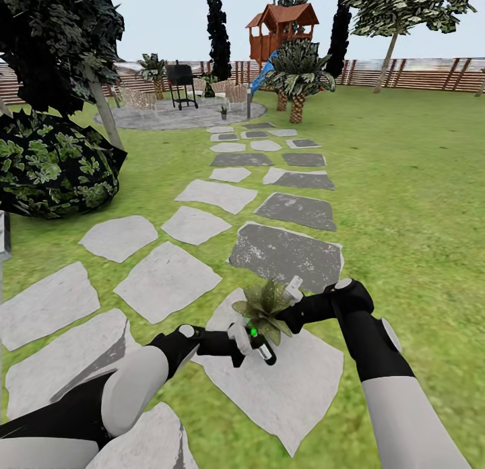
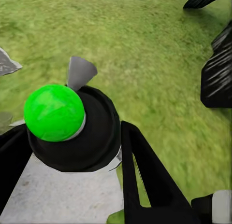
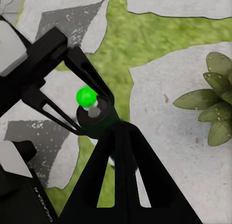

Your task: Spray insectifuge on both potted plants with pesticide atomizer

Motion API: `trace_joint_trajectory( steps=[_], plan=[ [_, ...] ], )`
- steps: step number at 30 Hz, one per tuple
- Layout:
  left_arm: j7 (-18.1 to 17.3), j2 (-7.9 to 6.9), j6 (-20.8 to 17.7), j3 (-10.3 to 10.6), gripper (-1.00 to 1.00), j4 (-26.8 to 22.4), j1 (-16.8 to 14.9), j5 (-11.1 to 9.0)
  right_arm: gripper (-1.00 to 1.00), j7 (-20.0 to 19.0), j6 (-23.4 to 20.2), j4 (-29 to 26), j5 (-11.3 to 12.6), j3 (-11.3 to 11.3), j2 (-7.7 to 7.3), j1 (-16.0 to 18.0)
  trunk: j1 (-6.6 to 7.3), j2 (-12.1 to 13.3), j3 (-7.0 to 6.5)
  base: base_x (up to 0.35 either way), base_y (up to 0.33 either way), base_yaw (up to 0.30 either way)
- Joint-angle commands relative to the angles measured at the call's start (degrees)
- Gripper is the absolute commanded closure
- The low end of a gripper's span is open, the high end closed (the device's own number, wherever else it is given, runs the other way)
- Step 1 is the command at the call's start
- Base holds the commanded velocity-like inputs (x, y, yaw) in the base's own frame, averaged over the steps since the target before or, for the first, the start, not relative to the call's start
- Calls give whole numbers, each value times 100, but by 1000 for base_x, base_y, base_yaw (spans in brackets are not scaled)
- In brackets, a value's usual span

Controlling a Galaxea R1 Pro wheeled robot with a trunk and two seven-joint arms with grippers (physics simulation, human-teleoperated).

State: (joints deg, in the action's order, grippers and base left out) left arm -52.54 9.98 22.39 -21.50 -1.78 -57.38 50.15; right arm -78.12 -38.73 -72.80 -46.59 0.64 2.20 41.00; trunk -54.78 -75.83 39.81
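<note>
— So, where is the pesticide atomizer (image 1: 261,344) sitting?
— The left claw (image 1: 244,339) is squeezing it tight, just over a pale stepping stone (image 1: 289,395), right beside a small potted plant (image 1: 265,308).
— And the right claw (image 1: 294,295)?
— It is hanging by the plant. I cannot tell if it is open.

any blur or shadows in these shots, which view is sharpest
Head view: sharpest, flat even light, the potted plant casting little shadow on its stepping stone. Left wrist view: grass smeared, the atomizer close and soft. Right wrist view: fairly crisp, left gripper in silhouette.
</note>
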Motion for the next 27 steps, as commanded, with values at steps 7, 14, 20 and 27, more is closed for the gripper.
trace_joint_trajectory(
  steps=[7, 14, 20, 27],
  plan=[
    [-85, 1, -7, -56, 100, -23, -1, 57, 100, -36, 4, 27, -41, -2, 24, 4, 0, -3, 5, 0, 0, 0],
    [-72, 1, -31, -54, 100, -18, -1, 61, 100, -30, 1, 40, -37, -27, 26, 4, 0, -3, 5, 0, 0, 0],
    [-80, 1, -28, -56, 100, -8, -1, 65, 100, -22, -2, 46, -31, -39, 40, 4, 0, -3, 5, 0, 0, 0],
    [-84, 1, -24, -64, 100, 43, -1, 67, 100, -17, 5, 55, 918, -46, 152, 4, 0, -3, 5, 0, 0, 0]
  ],
)
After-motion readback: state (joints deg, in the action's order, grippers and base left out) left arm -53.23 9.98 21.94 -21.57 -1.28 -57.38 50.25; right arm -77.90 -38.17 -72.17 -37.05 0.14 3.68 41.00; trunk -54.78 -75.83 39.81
